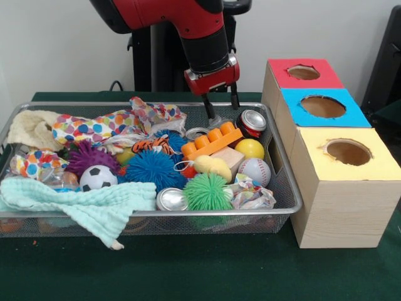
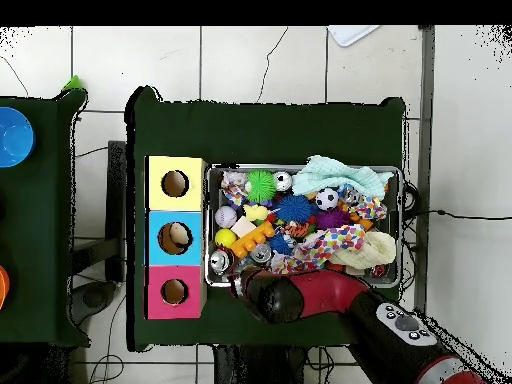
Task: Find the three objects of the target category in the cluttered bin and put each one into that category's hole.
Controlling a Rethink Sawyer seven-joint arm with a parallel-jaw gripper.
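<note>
The wire mesh bin point(image 1: 188, 214) is full of toys and cloths; it also shows in the overhead view point(image 2: 401, 200). One clear crinkly plastic container point(image 1: 55, 179) lies at the bin's left, beside a soccer ball. I can pick out only one other among the clutter. My gripper point(image 1: 222, 111) hangs open and empty over the bin's far right corner, just above a clear plastic item. In the overhead view the red arm point(image 2: 310, 295) hides it. The blue-topped box's hole point(image 1: 322, 106) is to the right of the bin, and something pale shows inside it from above point(image 2: 175, 238).
The red-topped box point(image 1: 303, 72) and the yellow-topped box point(image 1: 348, 152) flank the blue one. In the bin are cans, a mint cloth point(image 1: 81, 204), blue point(image 1: 152, 168) and green point(image 1: 207, 191) spiky balls, a baseball point(image 1: 255, 170) and an orange brick point(image 1: 212, 140).
</note>
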